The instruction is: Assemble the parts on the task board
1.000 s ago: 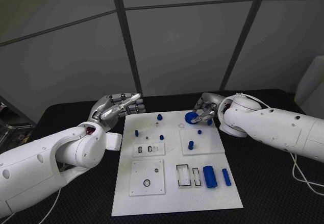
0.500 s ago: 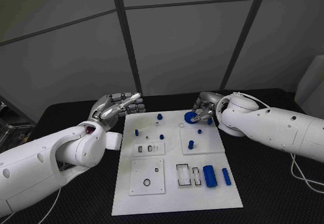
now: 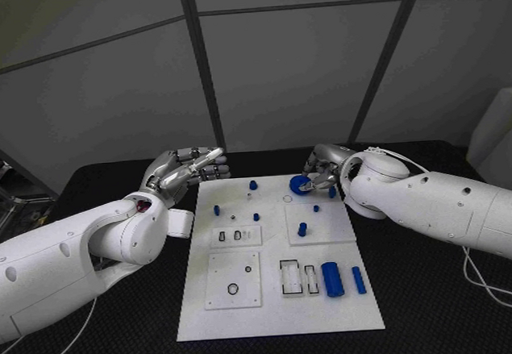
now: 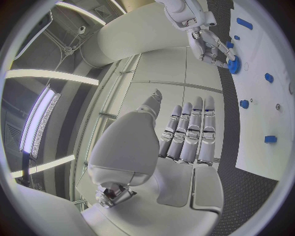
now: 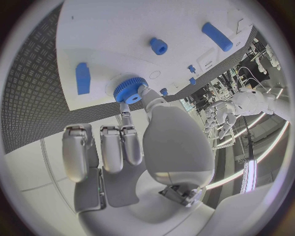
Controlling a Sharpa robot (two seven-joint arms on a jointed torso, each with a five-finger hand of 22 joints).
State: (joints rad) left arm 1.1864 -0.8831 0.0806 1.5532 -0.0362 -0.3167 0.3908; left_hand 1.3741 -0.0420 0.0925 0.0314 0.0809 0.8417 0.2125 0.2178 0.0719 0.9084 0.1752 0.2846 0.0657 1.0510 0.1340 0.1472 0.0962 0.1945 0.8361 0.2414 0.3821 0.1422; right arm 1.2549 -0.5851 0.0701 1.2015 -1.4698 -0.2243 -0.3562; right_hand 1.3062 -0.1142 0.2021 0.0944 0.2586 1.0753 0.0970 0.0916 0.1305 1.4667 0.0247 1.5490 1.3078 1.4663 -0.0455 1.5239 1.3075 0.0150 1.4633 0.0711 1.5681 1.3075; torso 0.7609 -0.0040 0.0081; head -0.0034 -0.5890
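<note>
The white task board lies in the middle of the black table. My right hand is at the board's far right corner and pinches a round blue knurled part between thumb and finger, just above the board. My left hand hovers off the board's far left corner, fingers straight and together, holding nothing. Small blue pegs stand on the far half; two long blue cylinders lie near the front right.
Raised white plates with slots and holes sit on the board's near left and middle. Black textured table surrounds the board. Grey wall panels stand behind the table.
My right hand has shifted slightly left and away with the round blue part still pinched. The left hand has stayed in place.
</note>
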